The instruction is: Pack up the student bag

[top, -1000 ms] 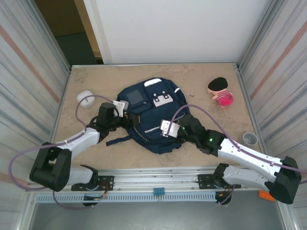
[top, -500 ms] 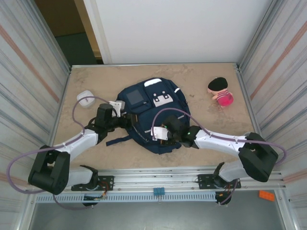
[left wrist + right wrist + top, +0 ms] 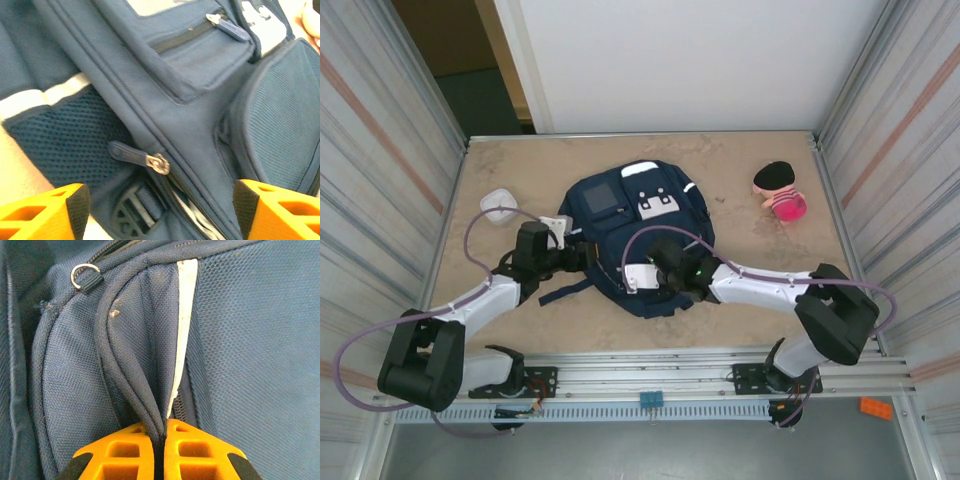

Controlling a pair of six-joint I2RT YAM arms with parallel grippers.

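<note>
The student bag (image 3: 638, 228) is a navy-blue backpack lying flat mid-table, front side up. My left gripper (image 3: 582, 256) rests at its left side. In the left wrist view this gripper (image 3: 161, 210) is open, its orange fingers (image 3: 60, 210) wide apart on either side of a metal zipper slider (image 3: 160, 163) with a blue pull tab. The zipper below the slider gapes slightly. My right gripper (image 3: 630, 275) sits on the bag's near part. In the right wrist view the right gripper (image 3: 159, 432) is shut on a piped fold of bag fabric (image 3: 132, 390) beside a white stripe (image 3: 184, 315).
A pink toy with a black cap (image 3: 780, 193) lies at the back right. A small white object (image 3: 498, 205) lies at the left, and a grey cup (image 3: 841, 290) stands by the right wall. Corrugated walls close in both sides.
My right arm swung left across the bag's near side, and its jaws opened, then shut on a fold of fabric. The left gripper edged slightly back and to the left and stayed open.
</note>
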